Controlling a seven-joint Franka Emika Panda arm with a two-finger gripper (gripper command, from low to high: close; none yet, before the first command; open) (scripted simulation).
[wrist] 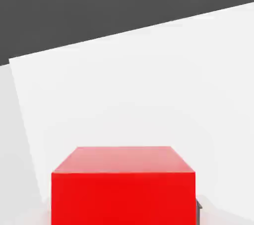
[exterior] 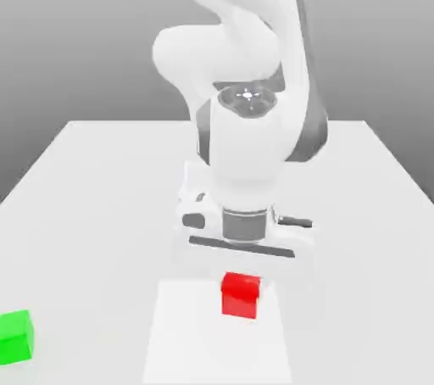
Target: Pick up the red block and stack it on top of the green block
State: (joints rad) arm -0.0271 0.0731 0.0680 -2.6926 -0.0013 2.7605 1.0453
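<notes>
End effector (exterior: 241, 277): white two-finger hand on the white arm, lowered over the white desk (exterior: 93, 205). It is grasping the red block.

Red block (exterior: 240, 294), small bright red matte cube: directly beneath the end effector, held in the air above a paler square patch of the desk.

Green block (exterior: 15, 337), small bright green matte cube: well apart from the end effector, toward the exterior view's left, on the desk.

Hand view: red block (wrist: 124, 187) close up, top and one side face visible, pale patch behind it.

Count: one red block, one green block.
</notes>
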